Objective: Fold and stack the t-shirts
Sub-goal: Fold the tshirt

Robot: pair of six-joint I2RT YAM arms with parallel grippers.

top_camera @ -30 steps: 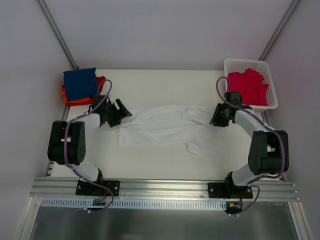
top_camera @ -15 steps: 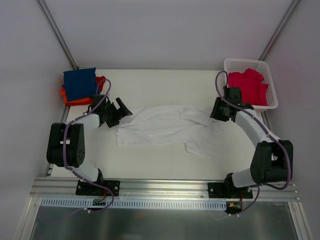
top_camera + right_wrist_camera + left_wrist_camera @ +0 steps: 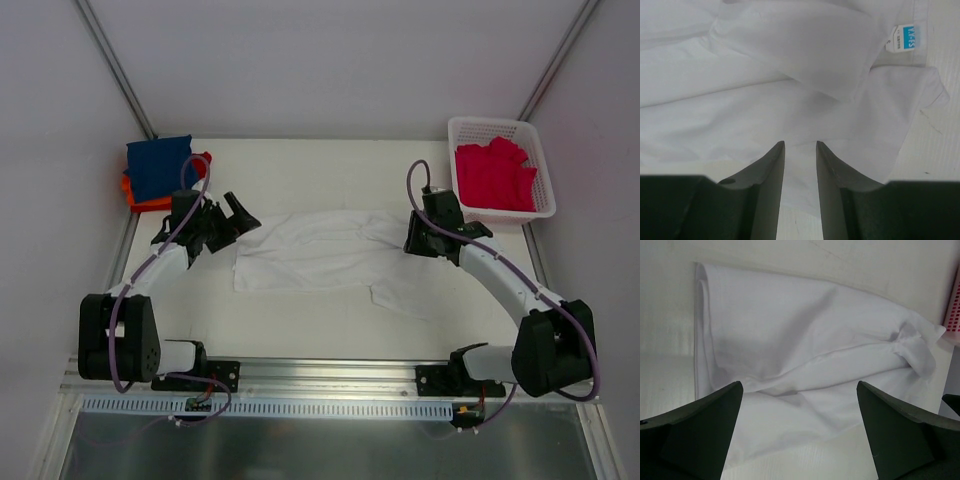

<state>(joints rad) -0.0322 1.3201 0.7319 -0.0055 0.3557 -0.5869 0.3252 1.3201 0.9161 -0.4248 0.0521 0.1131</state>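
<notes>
A large white t-shirt (image 3: 320, 255) lies spread and creased across the middle of the table. My left gripper (image 3: 238, 213) hovers just off its left end, jaws wide open and empty; in the left wrist view the gripper (image 3: 799, 386) frames the white t-shirt (image 3: 805, 340). My right gripper (image 3: 420, 238) is over the right end, jaws a narrow gap apart with nothing between them. The right wrist view shows the gripper (image 3: 800, 144) above the white t-shirt (image 3: 755, 105) and its neck label (image 3: 903, 37). A folded navy t-shirt (image 3: 158, 167) rests on an orange-red one (image 3: 143, 198).
A white lattice basket (image 3: 499, 129) at the back right holds crimson-pink t-shirts (image 3: 495, 175); its edge (image 3: 953, 305) shows in the left wrist view. Side rails and walls border the table. A sleeve (image 3: 400, 297) of the white t-shirt sticks out toward the near edge.
My right gripper has risen and shifted slightly left over the shirt's collar end, jaws parting a little. The left gripper has opened wider and drawn back slightly from the shirt's left edge.
</notes>
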